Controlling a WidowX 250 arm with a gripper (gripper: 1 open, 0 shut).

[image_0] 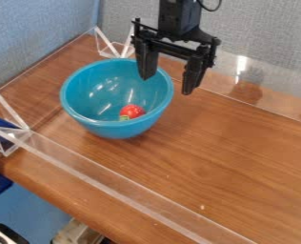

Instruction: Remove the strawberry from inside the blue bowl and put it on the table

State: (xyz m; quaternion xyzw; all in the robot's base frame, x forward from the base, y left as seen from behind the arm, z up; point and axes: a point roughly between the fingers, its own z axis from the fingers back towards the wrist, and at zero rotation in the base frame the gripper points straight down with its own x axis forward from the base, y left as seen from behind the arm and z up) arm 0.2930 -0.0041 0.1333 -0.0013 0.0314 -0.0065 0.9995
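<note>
The strawberry (131, 112) is lying inside the blue bowl (105, 103), low against the wall on the side nearer the camera. The bowl is sitting on the table (217, 172), whose brown wood grain is catching a soft sheen. Above the bowl's rim, the black gripper (170, 79) is hanging with its fingers spread wide, holding nothing. Clear low walls (115, 191) are edging the tabletop, and white brackets (10, 129) are standing at its corners. Behind, a grey speckled surface (274, 33) is meeting a bluish panel (26, 33) at the left of the view.
</note>
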